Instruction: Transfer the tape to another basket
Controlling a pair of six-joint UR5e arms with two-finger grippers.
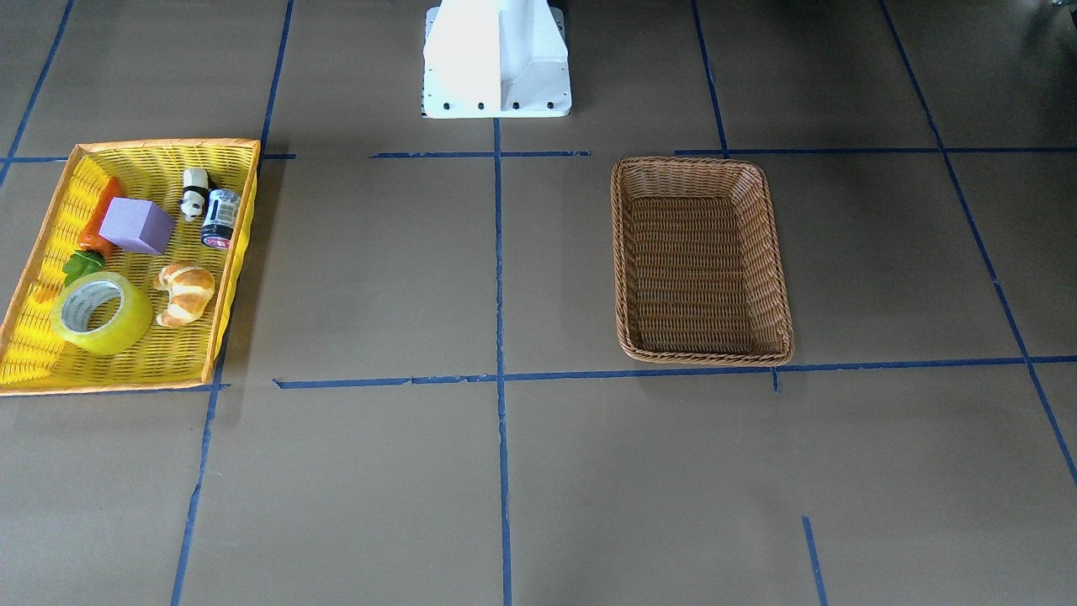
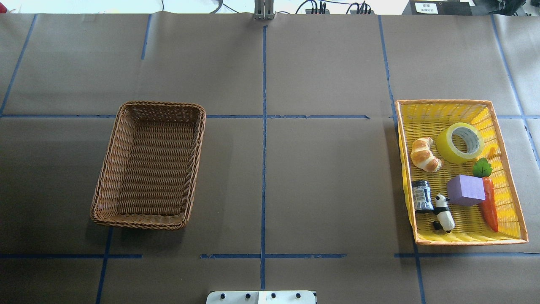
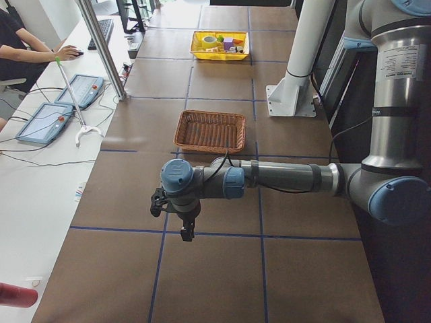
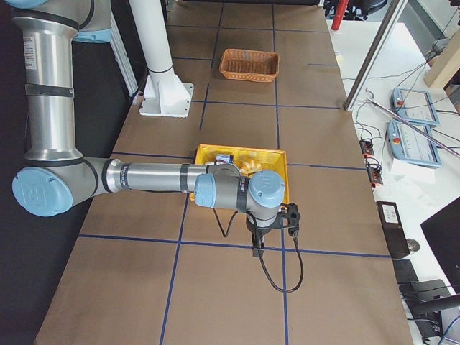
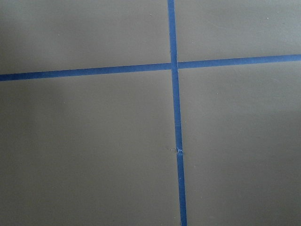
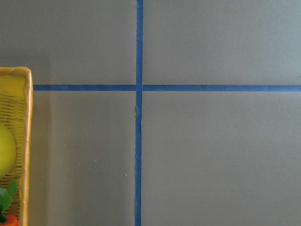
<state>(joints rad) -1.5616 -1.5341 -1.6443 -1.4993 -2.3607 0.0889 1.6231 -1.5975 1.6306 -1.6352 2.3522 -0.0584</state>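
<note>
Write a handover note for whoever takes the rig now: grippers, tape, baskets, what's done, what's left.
Grippers: the left gripper and right gripper show only in the side views, so I cannot tell whether they are open or shut. Both hang above the table.
The tape lies hole up in the yellow basket, beside the croissant.
The brown basket is empty, on the robot's left.
Done: nothing.
Left: grasp the tape, carry it to the brown basket, release.

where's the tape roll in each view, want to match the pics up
Front-facing: tape far left.
Overhead: tape far right.
Exterior left: tape tiny, top centre.
Exterior right: cannot make it out behind the right arm.
Left wrist: not in it.
Right wrist: tape sliver at left edge.
Shared landmark: the yellow basket holding it.
</note>
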